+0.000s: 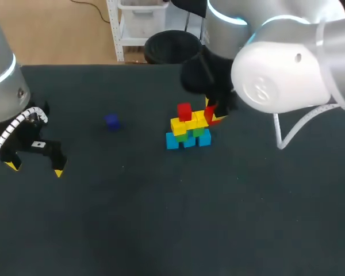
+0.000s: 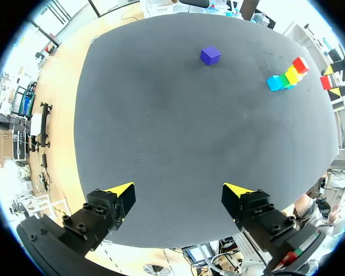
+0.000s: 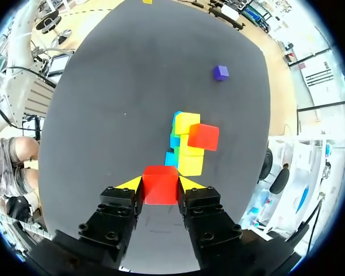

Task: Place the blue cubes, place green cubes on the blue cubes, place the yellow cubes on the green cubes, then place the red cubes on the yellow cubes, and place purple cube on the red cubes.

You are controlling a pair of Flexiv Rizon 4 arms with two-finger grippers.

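Over the dark table (image 1: 161, 230), in the head view, the right gripper (image 1: 213, 111) hangs just beside the cube stack (image 1: 188, 129), clamped on a second red cube (image 1: 210, 113). It seems poised to seat it next to the first red cube (image 1: 184, 111), which sits on the yellow cubes (image 1: 179, 125). Green cubes (image 1: 200, 133) and blue cubes (image 1: 172, 141) lie beneath. The purple cube (image 1: 111, 121) lies well apart to the left, presumably the capping piece. The left gripper (image 1: 34, 167) sits near the table's left edge, away from the work.

From the left wrist, that arm's fingers are spread wide with nothing between them. The purple cube lies ahead and the stack farther off beside it.

From the right wrist, both fingers press the held red cube from two sides. The stack lies just ahead, with bare yellow showing beside the placed red cube, likely the open spot.
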